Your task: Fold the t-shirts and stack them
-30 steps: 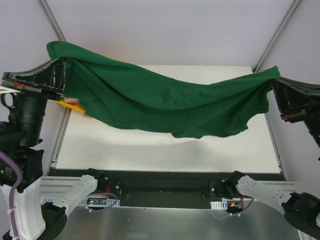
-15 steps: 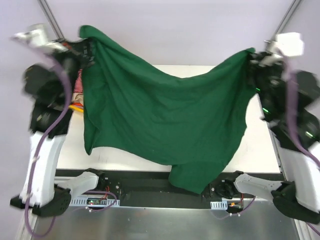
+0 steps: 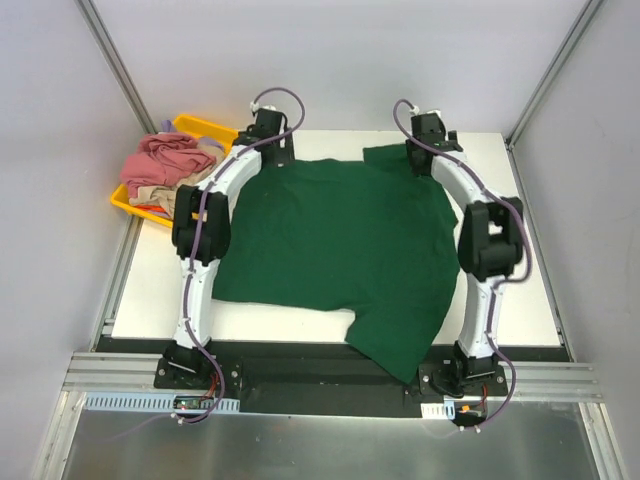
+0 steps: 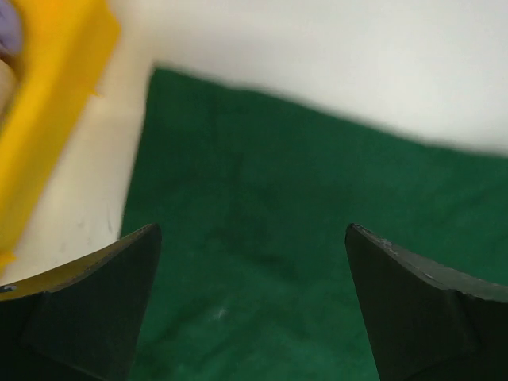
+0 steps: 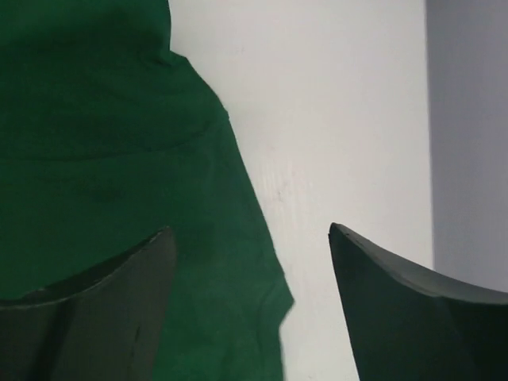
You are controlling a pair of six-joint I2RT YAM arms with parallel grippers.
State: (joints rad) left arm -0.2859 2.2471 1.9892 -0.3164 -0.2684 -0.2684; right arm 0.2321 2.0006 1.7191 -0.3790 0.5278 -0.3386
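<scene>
The left gripper (image 4: 252, 238) stood with its jaws wide apart over the far left corner of the dark green t-shirt (image 3: 330, 235), with nothing pinched between them. The right gripper (image 5: 250, 234) was likewise parted above the shirt's far right edge, holding nothing. A second earlier both had been clamped on that shirt, stretching it in the air. Now they had let go, and the cloth lay spread on the white table (image 3: 510, 270). It was mostly flat, with a far sleeve turned over on itself and a near corner hanging over the table's front edge. The pink t-shirt (image 3: 170, 155) and beige t-shirt (image 3: 150, 190) sat heaped in the yellow tray (image 3: 205, 127) at the far left. By my judgement the spreading step was done, and folding could start once the overhanging corner was dealt with.
</scene>
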